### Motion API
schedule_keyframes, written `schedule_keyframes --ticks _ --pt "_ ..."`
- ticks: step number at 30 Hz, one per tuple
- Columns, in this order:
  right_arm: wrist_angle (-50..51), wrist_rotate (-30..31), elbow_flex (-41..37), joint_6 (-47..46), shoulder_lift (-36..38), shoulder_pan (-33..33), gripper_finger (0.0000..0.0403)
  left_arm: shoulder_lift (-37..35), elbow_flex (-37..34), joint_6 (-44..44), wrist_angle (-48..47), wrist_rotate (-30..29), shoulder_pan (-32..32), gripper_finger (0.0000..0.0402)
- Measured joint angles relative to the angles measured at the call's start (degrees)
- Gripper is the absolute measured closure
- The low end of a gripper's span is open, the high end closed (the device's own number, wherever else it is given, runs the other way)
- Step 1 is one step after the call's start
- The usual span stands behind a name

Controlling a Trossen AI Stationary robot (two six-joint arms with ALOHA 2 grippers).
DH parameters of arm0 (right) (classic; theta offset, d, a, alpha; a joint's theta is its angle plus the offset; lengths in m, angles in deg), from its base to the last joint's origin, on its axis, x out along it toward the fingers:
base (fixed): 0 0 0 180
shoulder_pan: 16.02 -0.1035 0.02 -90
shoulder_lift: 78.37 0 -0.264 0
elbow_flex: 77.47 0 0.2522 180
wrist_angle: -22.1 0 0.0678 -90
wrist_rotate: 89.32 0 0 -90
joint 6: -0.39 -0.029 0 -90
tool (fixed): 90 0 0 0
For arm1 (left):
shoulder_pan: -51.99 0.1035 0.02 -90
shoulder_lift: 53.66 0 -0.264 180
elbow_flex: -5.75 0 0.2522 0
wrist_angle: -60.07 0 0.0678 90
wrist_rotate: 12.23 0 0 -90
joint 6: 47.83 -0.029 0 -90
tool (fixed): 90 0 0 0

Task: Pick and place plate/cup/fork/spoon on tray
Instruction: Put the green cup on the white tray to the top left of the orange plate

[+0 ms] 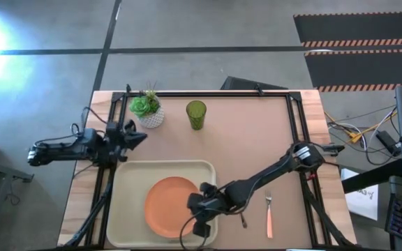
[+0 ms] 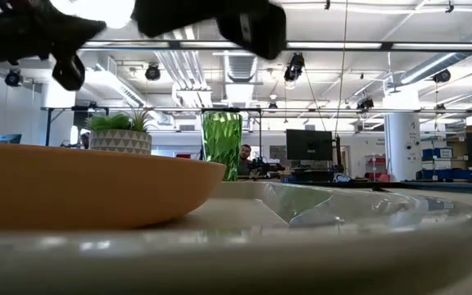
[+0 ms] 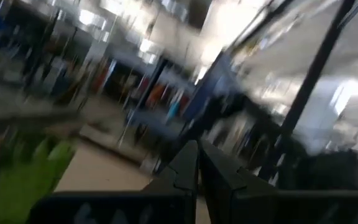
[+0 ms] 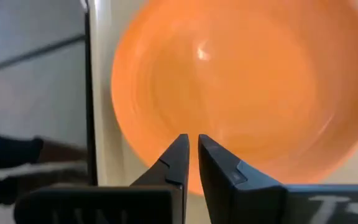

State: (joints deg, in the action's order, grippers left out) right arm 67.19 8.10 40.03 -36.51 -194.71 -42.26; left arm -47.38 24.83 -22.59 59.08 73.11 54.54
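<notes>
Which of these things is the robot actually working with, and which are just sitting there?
Part of the job:
plate, on the tray
cup
fork
spoon, mostly hidden under the right arm

Just lying about:
potted plant
cables off the table's right side

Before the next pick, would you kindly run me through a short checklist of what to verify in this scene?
1. Plate on the tray: ok, it lies flat inside the rim.
2. Right tool free of the plate: ok, its fingers are nearly together above the plate with nothing between them.
3. Cup ready to pick: ok, it stands upright on the table beside the plant pot, apart from it.
4. Fork reachable: ok, it lies bare on the table, right of the tray.
5. Spoon: cannot tell, the right arm partly covers it.
6. Left tool: ok, closed and off the tray, near the plant pot.
</notes>
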Motion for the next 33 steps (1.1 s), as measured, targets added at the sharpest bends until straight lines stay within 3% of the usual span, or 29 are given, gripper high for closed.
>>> schedule_keyframes --ticks 4,9,12,17,21,28,33 --pt "0.7 5.1 0.0 1.9 3.1 0.0 0.0379 5.3 3.8 -0.1 -10.2 0.5 0.0 0.0402" --pt "3.8 12.6 0.0 3.1 8.3 0.1 0.0379 13.2 10.6 -4.8 -10.1 2.4 -0.1 0.0402" --pt "5.2 17.3 0.0 4.0 11.7 0.1 0.0379 19.0 17.3 -9.3 -16.2 0.9 -0.1 0.0402" --pt "6.6 22.6 0.0 6.4 16.2 0.1 0.0378 32.1 31.4 -14.8 -33.9 -6.8 0.0 0.0402" --pt "6.5 25.3 0.0 7.6 18.5 0.1 0.0378 42.6 41.4 -23.8 -37.5 -7.0 0.1 0.0398" --pt "7.4 25.6 0.0 9.0 19.9 0.1 0.0378 60.1 59.8 -34.7 -41.7 -6.9 1.4 0.0327" --pt "7.9 25.1 0.0 11.3 21.5 -0.4 0.0378 69.5 70.1 -34.8 -50.3 -17.3 5.3 0.027"
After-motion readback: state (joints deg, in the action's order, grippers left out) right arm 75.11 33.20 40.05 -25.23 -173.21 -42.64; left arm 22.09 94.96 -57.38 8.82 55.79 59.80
